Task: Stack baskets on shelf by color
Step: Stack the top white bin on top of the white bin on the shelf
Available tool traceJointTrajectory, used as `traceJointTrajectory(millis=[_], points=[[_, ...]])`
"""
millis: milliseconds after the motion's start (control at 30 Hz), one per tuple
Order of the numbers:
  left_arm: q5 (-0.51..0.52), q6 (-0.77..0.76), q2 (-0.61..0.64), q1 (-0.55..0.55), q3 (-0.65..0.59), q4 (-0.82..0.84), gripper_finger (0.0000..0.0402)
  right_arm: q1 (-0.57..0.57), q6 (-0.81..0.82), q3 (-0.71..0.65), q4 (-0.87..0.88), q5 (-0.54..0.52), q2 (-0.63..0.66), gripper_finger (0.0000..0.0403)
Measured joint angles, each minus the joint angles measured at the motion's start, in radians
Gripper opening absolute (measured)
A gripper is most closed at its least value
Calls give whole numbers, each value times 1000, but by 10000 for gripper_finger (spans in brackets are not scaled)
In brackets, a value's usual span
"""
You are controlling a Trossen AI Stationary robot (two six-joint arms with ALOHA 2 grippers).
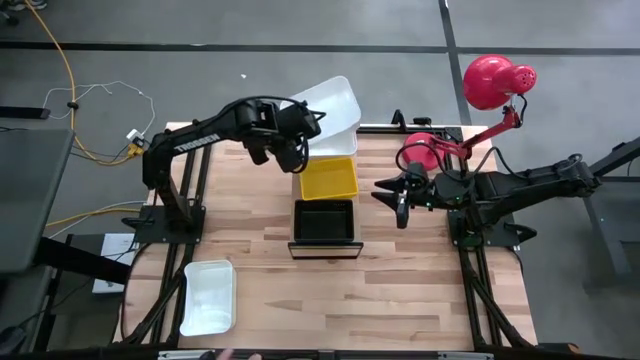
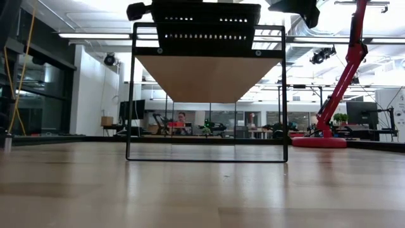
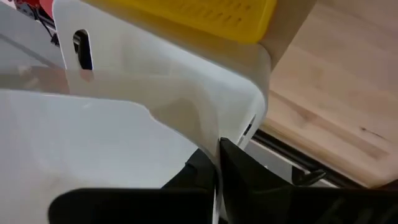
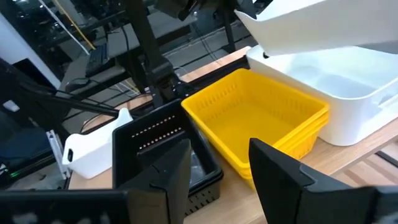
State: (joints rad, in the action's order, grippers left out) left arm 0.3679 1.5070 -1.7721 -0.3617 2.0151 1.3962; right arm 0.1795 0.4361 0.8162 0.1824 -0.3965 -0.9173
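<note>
Left gripper [image 1: 298,150] is clenched on the rim of a white basket [image 1: 330,108], holding it tilted above a second white basket [image 4: 348,99] that already sits at the far end of the shelf [image 1: 322,246]. Next along toward you on the shelf sit the yellow baskets [image 1: 329,179], then the black basket [image 1: 324,221] at the near end. You're mid-placement on the white stack. The next move, I'd say, calls for levelling the held basket, squaring it over the seated one, lowering until it nests, then releasing. Right gripper [image 1: 402,192] waits with fingers apart, holding nothing, just right of the shelf. One more white basket [image 1: 208,297] sits on the desk [image 1: 400,290] near-left; that's your likely next pickup.
</note>
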Motion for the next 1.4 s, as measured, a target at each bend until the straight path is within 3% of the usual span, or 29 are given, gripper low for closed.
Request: traceJointTrajectory(millis=[667,1000,1400], points=[[-32,13,0,-30,-72,-16,1,0,-18,0,0,-29,0,149],[-59,-68,3,-28,-72,-19,2,0,-21,0,0,-29,0,149],[-77,-174,41,1,-69,-61,87,0,-53,0,0,-21,0,149]])
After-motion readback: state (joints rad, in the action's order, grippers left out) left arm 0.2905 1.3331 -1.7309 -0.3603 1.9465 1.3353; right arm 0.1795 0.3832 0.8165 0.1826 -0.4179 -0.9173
